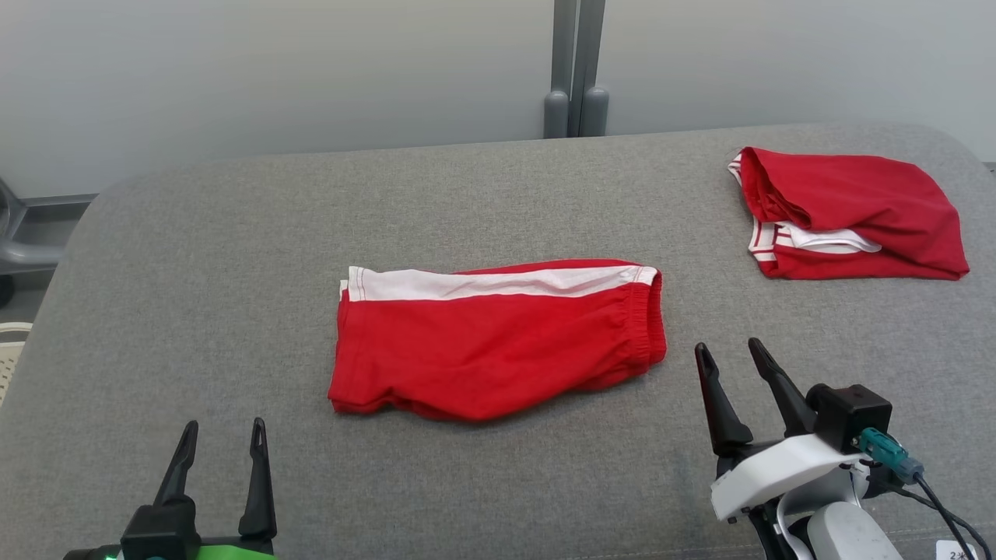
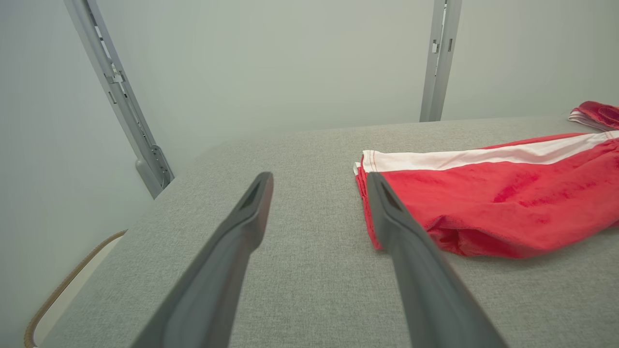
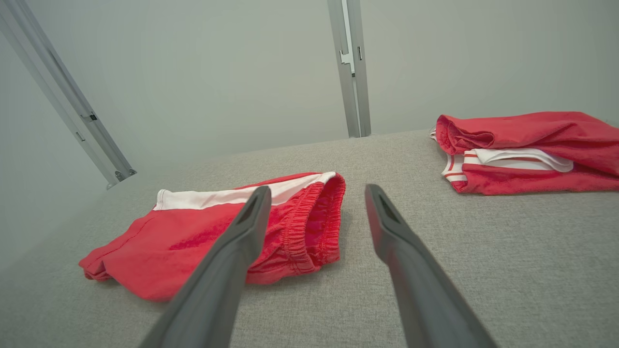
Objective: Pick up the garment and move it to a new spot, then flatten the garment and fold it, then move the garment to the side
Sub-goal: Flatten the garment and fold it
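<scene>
At the desk's [image 1: 233, 233] centre, the shorts [image 1: 498, 342] lie folded. The left gripper [image 1: 224, 425] and right gripper [image 1: 729, 346] wait either side, fingers spread and empty, probably poised to shift them aside.

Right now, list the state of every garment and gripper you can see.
red shorts: folded in half, lying flat, not held.
second red garment: folded into a loose bundle, lying apart from the red shorts.
left gripper: open, empty, short of the shorts' leg end.
right gripper: open, empty, beside the shorts' waistband end.
</scene>
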### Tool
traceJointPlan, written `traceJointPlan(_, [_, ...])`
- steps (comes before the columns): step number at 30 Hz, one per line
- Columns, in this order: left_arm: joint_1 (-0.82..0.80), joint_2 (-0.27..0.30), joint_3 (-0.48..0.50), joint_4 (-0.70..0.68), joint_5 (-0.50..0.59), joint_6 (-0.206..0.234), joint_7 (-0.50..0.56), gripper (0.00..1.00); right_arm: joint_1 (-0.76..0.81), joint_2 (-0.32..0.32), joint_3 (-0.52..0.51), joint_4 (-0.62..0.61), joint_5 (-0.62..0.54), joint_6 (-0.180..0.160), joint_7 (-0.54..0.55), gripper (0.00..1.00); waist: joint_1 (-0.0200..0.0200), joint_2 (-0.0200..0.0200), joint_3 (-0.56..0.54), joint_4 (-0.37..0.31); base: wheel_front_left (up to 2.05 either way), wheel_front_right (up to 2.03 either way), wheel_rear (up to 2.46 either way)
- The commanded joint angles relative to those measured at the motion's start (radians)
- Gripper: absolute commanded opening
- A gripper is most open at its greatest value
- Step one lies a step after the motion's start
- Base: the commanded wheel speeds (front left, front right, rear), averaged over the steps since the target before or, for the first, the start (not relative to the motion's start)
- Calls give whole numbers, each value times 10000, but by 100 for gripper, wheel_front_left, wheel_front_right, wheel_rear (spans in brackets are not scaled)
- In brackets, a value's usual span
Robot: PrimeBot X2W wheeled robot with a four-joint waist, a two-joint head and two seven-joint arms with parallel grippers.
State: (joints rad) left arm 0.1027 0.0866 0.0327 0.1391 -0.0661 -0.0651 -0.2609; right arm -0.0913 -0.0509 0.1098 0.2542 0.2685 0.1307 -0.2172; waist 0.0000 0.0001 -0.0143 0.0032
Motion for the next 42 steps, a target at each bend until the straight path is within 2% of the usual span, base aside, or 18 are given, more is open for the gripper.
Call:
traceJointPlan(1, [163, 13, -10, 16, -79, -41, -32, 100, -21, -6, -26, 10, -88, -1, 1, 100, 0, -1, -1, 5, 0, 0, 0])
traceJointPlan(8, [130, 11, -64, 118, -280, -105, -32, 100, -26, -4, 30, -20, -13, -1, 18, 100, 0, -1, 11, 7, 0, 0, 0])
traceJointPlan(42, [133, 68, -36, 19, -347, 135, -32, 100, -80, -3, 86, 17, 27, -1, 20, 100, 0, -1, 2, -162, 0, 0, 0])
